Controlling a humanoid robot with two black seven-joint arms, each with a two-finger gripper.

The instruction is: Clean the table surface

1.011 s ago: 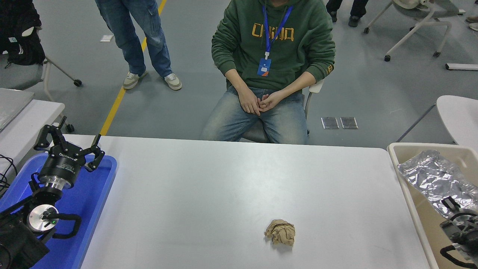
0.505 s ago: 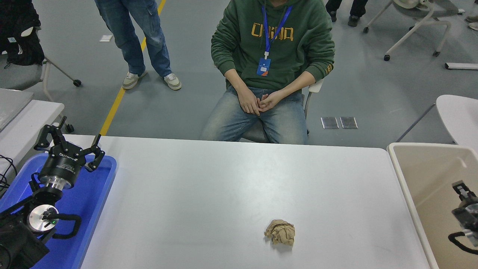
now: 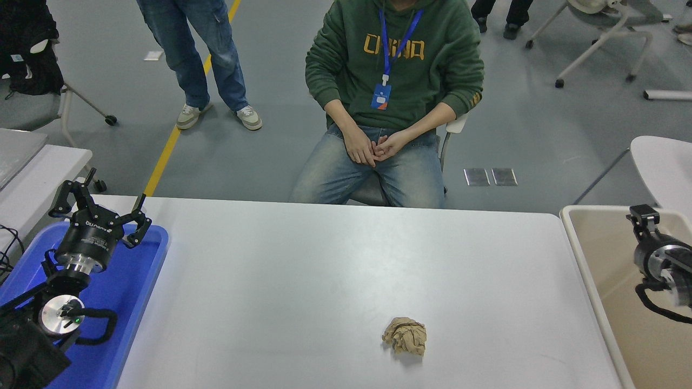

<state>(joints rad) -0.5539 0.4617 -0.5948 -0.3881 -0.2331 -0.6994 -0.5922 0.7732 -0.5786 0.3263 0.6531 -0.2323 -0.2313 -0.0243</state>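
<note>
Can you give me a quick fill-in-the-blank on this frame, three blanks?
1. The crumpled brown paper ball lies on the large white-grey tabletop, touched by ____ tool.
2. The left tool hangs open above the ____ plastic tray.
3. The right tool is above the ____ bin at the table's right end.

Missing words: neither; blue; beige

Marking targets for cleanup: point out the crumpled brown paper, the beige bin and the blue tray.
crumpled brown paper (image 3: 404, 336), head view, middle of the wad
beige bin (image 3: 574, 236), head view, left rim
blue tray (image 3: 141, 281), head view, bare floor
</note>
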